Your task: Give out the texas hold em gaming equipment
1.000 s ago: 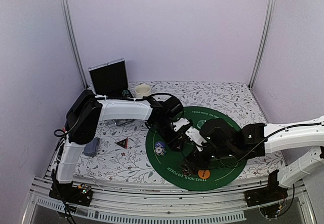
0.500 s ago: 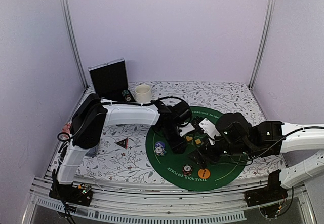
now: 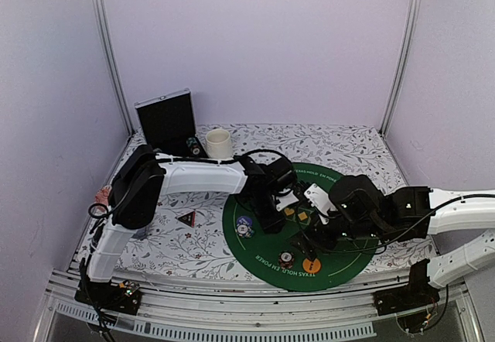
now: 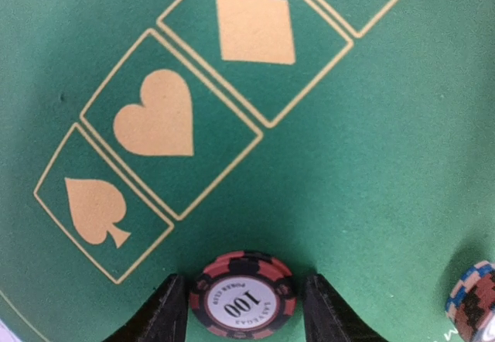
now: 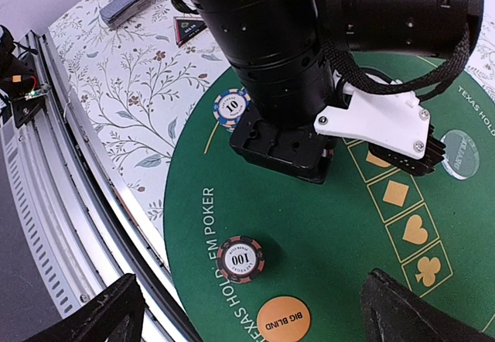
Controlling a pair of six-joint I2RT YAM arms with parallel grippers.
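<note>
My left gripper (image 4: 245, 315) is open over the green poker mat (image 4: 387, 125). Its fingers straddle a dark red 100 chip stack (image 4: 244, 294) with a small gap on each side, and the stack rests on the mat below the spade box. My right gripper (image 5: 263, 315) is wide open and empty above a second dark red 100 chip (image 5: 240, 258) and the orange Big Blind disc (image 5: 282, 323). A blue-white chip stack (image 5: 234, 106) lies at the mat's left edge. A pale green chip (image 5: 462, 154) lies at the right. The black-red triangular token (image 3: 186, 218) and grey-blue cards (image 5: 124, 5) lie on the floral cloth.
A cream mug (image 3: 218, 142) and a silver-edged black case (image 3: 166, 119) stand at the back left. The two arms are close together over the mat's middle. The table's metal front rail (image 5: 93, 203) runs just beside the mat.
My right gripper has risen and drawn back right, leaving the front dark red chip on the mat. My left gripper has shifted slightly over the mat's middle, then stayed.
</note>
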